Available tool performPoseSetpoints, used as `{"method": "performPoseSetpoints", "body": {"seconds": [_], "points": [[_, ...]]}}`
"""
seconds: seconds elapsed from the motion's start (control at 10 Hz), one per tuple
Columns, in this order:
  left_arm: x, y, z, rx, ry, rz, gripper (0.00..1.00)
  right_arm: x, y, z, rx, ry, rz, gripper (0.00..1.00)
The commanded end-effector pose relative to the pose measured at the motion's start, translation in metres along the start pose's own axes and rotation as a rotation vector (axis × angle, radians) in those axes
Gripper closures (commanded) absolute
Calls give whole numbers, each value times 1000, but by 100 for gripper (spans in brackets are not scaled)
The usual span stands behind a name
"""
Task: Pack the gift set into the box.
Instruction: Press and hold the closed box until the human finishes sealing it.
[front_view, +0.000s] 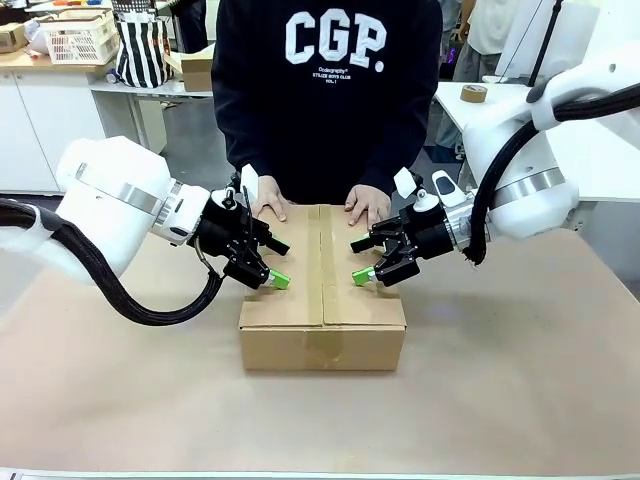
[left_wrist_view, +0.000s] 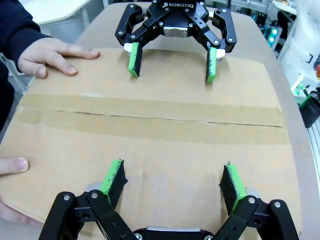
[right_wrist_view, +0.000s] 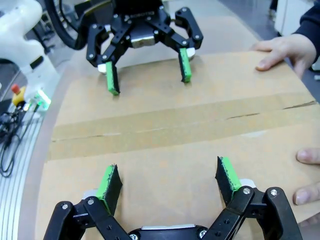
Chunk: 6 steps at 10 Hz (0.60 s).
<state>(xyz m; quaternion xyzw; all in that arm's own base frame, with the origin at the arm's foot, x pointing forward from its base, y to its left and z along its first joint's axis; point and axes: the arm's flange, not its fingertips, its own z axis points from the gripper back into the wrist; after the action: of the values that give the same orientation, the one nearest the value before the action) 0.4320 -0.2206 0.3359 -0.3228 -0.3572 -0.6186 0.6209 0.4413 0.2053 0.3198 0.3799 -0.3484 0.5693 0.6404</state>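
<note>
The box (front_view: 322, 290) stands shut in the middle of the table, a tan tape strip (left_wrist_view: 150, 117) running along its top seam. My left gripper (front_view: 280, 263) hovers open over the box's left top flap, with nothing between its fingers (left_wrist_view: 114, 174). Opposite it, my right gripper (front_view: 360, 261) is open over the right flap, also empty. Each wrist view shows the other gripper across the seam: the right gripper (left_wrist_view: 172, 62) and the left gripper (right_wrist_view: 148, 70). A person's hands (front_view: 268, 208) (front_view: 368, 205) rest flat on the box's far edge. The gift set is hidden.
Brown paper covers the table (front_view: 520, 380). The person stands close behind the box. Farther back are a small brown carton (front_view: 197, 68), a striped bag (front_view: 143, 50), a white basket (front_view: 80, 35) and a tape roll (front_view: 474, 93).
</note>
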Motion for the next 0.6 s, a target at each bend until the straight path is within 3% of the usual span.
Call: {"method": "performPoseSetpoints", "body": {"seconds": [0.0,0.5], "points": [[-3,-1,0,-6,-6,-7,0,-1,-1,0,-24,10,-4,0],[-3,-1,0,-6,-6,-7,0,-1,-1,0,-24,10,-4,0]]}}
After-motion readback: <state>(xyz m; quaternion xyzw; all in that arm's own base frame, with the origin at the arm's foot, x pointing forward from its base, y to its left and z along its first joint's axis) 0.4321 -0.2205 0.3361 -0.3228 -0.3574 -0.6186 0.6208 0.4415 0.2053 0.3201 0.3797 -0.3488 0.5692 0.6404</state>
